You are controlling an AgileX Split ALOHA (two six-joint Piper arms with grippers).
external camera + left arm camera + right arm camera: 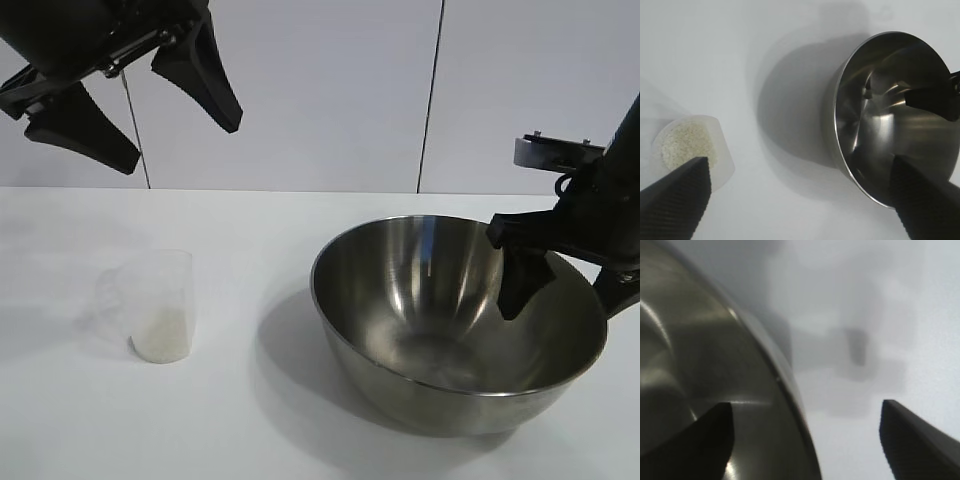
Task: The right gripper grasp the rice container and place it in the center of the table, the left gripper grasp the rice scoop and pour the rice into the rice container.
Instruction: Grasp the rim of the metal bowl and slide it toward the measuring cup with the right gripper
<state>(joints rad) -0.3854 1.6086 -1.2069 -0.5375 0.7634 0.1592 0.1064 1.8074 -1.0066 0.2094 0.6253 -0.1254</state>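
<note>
The steel bowl (455, 320) sits mouth-up on the right side of the table (250, 420). My right gripper (570, 285) is spread wide across its rim, one finger inside, one outside, gripping nothing. The scoop (160, 305) stands upright to the left, rice (685, 145) inside. My left gripper (135, 95) hangs open above it.

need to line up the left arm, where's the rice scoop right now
In the exterior view the rice scoop stands upright on the table's left side, apart from the rice container, below the raised left gripper.
</note>
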